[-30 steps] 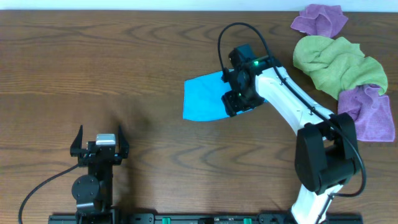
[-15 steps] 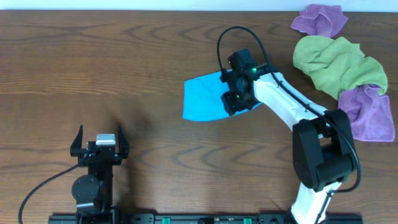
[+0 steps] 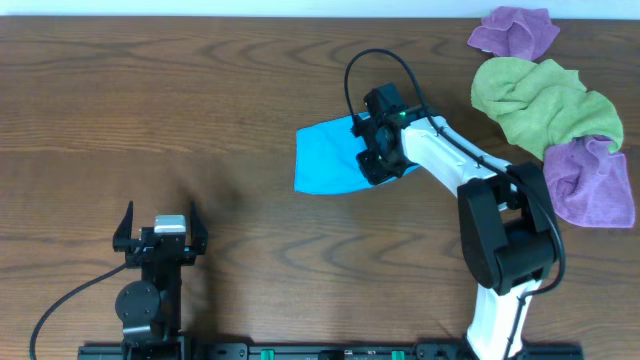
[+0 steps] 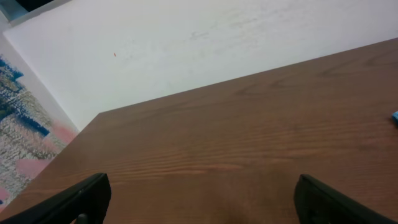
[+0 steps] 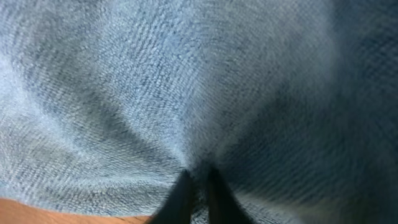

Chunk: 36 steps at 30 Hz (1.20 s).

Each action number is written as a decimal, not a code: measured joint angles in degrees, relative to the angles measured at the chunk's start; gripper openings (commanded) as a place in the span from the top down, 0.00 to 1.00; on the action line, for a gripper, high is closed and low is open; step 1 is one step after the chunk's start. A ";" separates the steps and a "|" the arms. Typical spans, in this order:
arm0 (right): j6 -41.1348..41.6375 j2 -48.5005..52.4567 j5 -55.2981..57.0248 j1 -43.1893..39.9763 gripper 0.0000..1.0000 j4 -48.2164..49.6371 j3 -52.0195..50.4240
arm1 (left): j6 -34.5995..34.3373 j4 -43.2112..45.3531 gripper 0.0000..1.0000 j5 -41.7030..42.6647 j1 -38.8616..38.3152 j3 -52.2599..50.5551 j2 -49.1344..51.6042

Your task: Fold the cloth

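Right gripper (image 3: 371,163) clenched on a pinch of the blue cloth (image 3: 322,158), by its near edge, right of centre. Left gripper (image 3: 160,225) fingers spread apart, by the near-left corner.

The right arm (image 3: 450,160) has white links and black joints, a looping black cable (image 3: 347,80) and a green light (image 3: 399,113). The left arm (image 3: 150,290) is black, with a silver block (image 3: 170,224) and its own black lead (image 3: 62,298).

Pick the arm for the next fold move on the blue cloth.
Right. The right gripper is shut on the blue cloth, with fabric bunched at its fingertips. The left gripper sits open, far from the cloth.
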 measured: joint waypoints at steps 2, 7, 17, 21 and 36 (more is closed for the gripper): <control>-0.24 0.00 -0.09 0.00 0.99 0.24 0.00 | 0.00 0.00 0.05 0.00 0.00 0.00 0.00; -0.24 0.02 -1.01 0.00 0.99 0.44 0.11 | 0.00 0.00 0.05 0.00 0.00 0.00 0.00; -0.26 1.60 -8.15 1.68 0.99 -11.10 18.88 | 0.00 0.00 0.05 0.00 0.00 0.00 0.00; -0.35 1.60 -8.94 5.27 0.99 -16.68 32.44 | 0.00 0.00 0.05 0.02 0.00 0.00 0.00; -0.50 1.70 -7.43 5.27 0.90 -25.81 51.30 | 0.00 0.00 0.05 0.00 0.00 0.00 0.00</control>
